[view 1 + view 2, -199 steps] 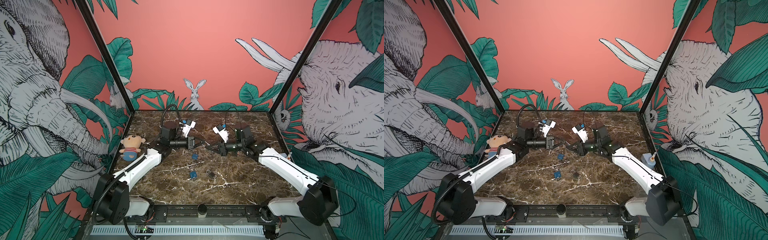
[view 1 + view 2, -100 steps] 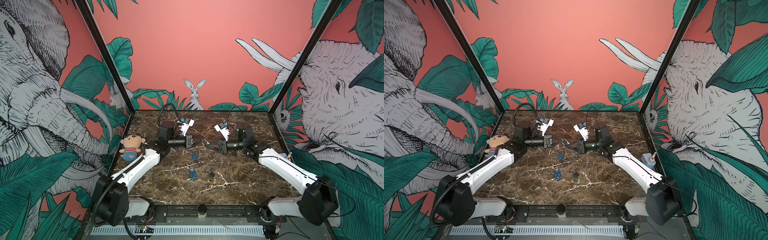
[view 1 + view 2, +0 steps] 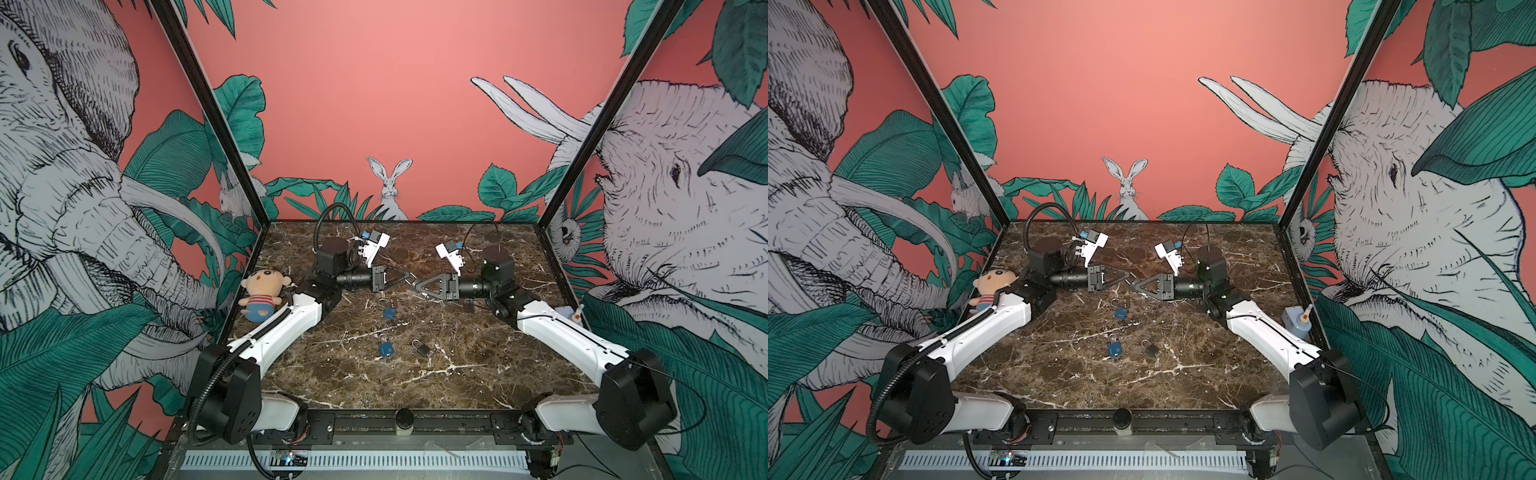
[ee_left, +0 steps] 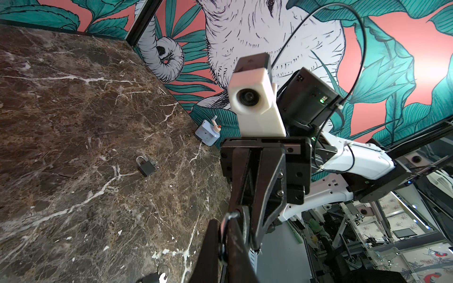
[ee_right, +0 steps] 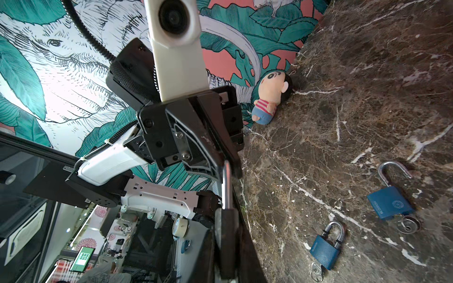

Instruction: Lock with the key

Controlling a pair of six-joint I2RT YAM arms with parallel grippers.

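Both grippers meet tip to tip above the middle of the table. My right gripper (image 3: 415,283) (image 5: 226,220) is shut on a dark padlock (image 5: 226,235), seen edge-on. Its silver shackle (image 5: 226,186) points at my left gripper (image 3: 409,277) (image 4: 228,232), which is shut on the shackle's tip. I cannot make out a key in the held padlock. On the table lie a blue padlock (image 3: 389,312) (image 5: 389,203) with its shackle open and a key ring (image 5: 408,225) in it, and a closed blue padlock (image 3: 386,349) (image 5: 324,252) with a key (image 5: 316,270).
A small black padlock (image 3: 420,348) (image 4: 145,166) lies right of the closed blue one. A plush doll (image 3: 262,293) (image 5: 269,98) sits at the left wall. A pale blue box with a nozzle (image 3: 1296,320) (image 4: 207,132) stands at the right wall.
My left gripper's jaws have closed on the shackle. Both grippers have risen slightly and levelled, tips still together. The padlocks on the table have not moved.
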